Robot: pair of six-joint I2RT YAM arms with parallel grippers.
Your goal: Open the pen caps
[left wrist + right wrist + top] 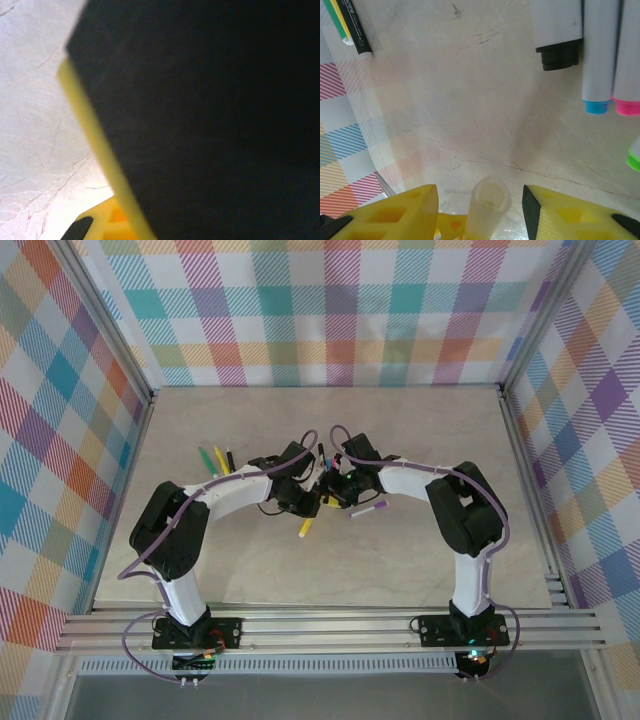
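Both arms meet at mid-table. A yellow pen (308, 525) slants down out of my left gripper (312, 498), which is shut on it. In the left wrist view a dark blurred surface (200, 125) lies close against a yellow finger (85, 125). My right gripper (480, 194) stands open around a pale translucent cap end (489, 200), with a gap on each side of it. Beyond it lie white pens with a black end (560, 56), a blue end (596, 106) and a pink end (626, 107).
A few green and yellow pens (215, 460) lie left of the arms, and a purple-ended pen (370, 508) lies under the right arm. A green, yellow and black pen (350, 25) rests near the checked wall (345, 150). A green pen end (634, 160) shows at the right edge.
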